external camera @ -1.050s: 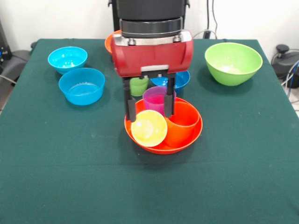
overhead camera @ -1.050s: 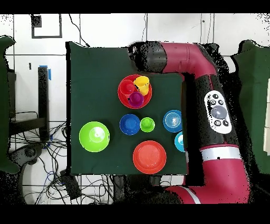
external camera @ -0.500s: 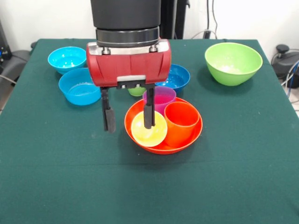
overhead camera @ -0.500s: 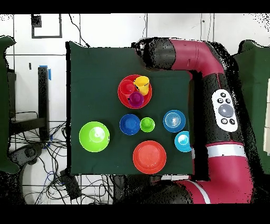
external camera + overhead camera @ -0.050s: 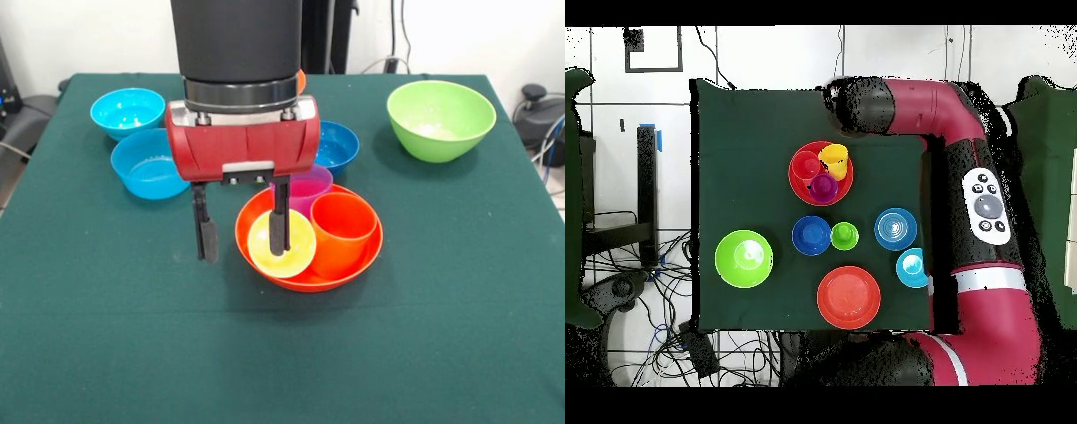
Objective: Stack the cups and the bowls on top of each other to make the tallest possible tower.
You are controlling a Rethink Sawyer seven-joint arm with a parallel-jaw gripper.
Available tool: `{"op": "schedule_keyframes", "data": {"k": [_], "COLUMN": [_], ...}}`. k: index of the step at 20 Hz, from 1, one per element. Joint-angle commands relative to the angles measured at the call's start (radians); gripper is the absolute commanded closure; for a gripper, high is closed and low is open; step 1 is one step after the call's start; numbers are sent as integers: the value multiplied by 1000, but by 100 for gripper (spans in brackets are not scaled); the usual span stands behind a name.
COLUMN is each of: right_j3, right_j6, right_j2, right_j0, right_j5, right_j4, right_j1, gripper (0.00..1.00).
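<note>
- The hand has slid sideways in the past second: it stood square over the orange bowl and its cups, and now it hangs toward 9 o'clock of that bowl in the front view, and slightly lower than half a second ago.
- Its two fingers are spread wide and grip nothing — one over bare table beside the bowl, the other in front of the yellow cup.
- The yellow cup lies tipped on its side, mouth toward the camera; I judge the hand is lining up to straddle it.
- No tower yet — three cups merely sit in one bowl.
- Cups, four: yellow, orange, purple, and green, which stands apart on the table in the overhead view.
- Bowls, six: two orange (second), one lime green, one dark blue, two light blue.
</note>
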Motion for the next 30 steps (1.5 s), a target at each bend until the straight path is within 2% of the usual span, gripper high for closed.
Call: {"op": "schedule_keyframes", "data": {"k": [1, 8, 17, 30], "right_j3": [22, 17, -28, -14], "right_j6": [-273, -274, -296, -289], "right_j2": [43, 49, 27, 30], "right_j0": [-10, -10, 0, -8], "right_j5": [57, 78, 202, 241], "right_j4": [-84, -96, -102, -113], "right_j1": [39, 29, 32, 18], "gripper": [0, 0, 0, 0]}}
